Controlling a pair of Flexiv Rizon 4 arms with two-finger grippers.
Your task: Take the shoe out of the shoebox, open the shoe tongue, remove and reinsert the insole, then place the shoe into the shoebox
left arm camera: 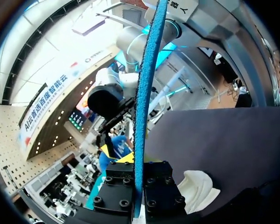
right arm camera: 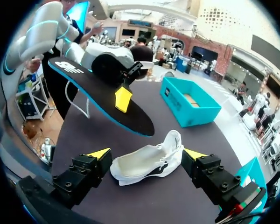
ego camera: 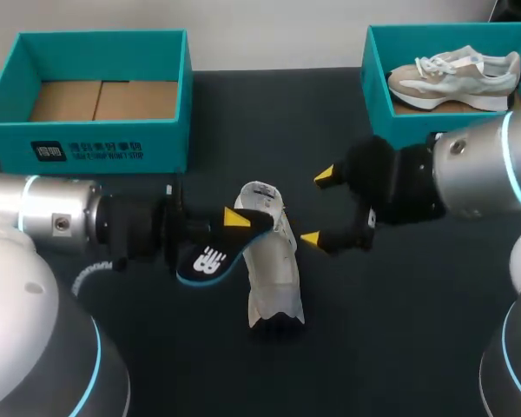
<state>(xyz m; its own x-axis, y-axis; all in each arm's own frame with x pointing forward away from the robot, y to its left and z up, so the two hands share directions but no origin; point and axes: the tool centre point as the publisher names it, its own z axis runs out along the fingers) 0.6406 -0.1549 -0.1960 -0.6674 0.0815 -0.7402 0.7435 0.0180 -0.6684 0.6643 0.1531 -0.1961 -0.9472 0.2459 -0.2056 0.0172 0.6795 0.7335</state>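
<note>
A white shoe (ego camera: 273,269) stands upright mid-table, heel toward the front edge. Its black insole (ego camera: 210,257), blue-edged with a white logo, is held in the air just left of the shoe with my left gripper (ego camera: 238,219) shut on it. In the left wrist view the insole (left arm camera: 144,93) runs edge-on between the fingers (left arm camera: 123,189), with the shoe (left arm camera: 198,185) below. My right gripper (ego camera: 319,208) hangs open just right of the shoe. In the right wrist view the shoe (right arm camera: 144,164) lies ahead of the open right gripper (right arm camera: 147,154), and the insole (right arm camera: 98,91) hovers beyond it.
A teal shoebox (ego camera: 87,143) with a bare cardboard floor stands at the back left. Another teal box (ego camera: 378,87) at the back right holds a beige sneaker (ego camera: 456,76). The dark tabletop (ego camera: 391,339) stretches in front of the shoe.
</note>
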